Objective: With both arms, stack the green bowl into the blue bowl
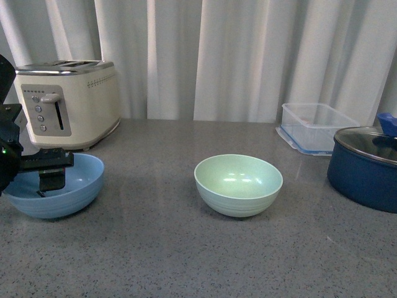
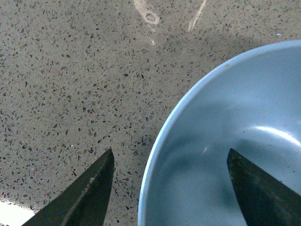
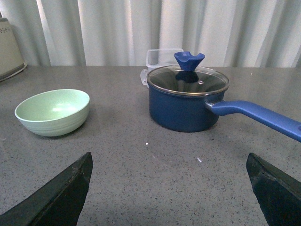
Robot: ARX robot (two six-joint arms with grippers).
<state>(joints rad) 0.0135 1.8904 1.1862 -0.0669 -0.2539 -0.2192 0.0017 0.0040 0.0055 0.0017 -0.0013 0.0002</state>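
Setting: grey speckled worktop (image 1: 155, 254) in front of white pleated curtains (image 1: 236, 56).

1. Your left claw (image 2: 169, 155): spread wide, straddling the rim of the blue bowl (image 2: 225, 136) with one finger inside and one outside. It pinches nothing.
2. Blue bowl: sky-blue, matte, round, upright at the worktop's left end, just in front of a cream toaster (image 1: 68, 102).
3. Your right claw (image 3: 168, 155): spread, empty, low over the worktop.
4. Green bowl (image 1: 239, 185): pale mint, matte, faint ribbed rings near the base, upright, empty, mid-worktop, well apart from the blue bowl.
5. Navy pot (image 1: 366, 174): glass-lidded, far right, with a clear container (image 1: 316, 127) behind it.
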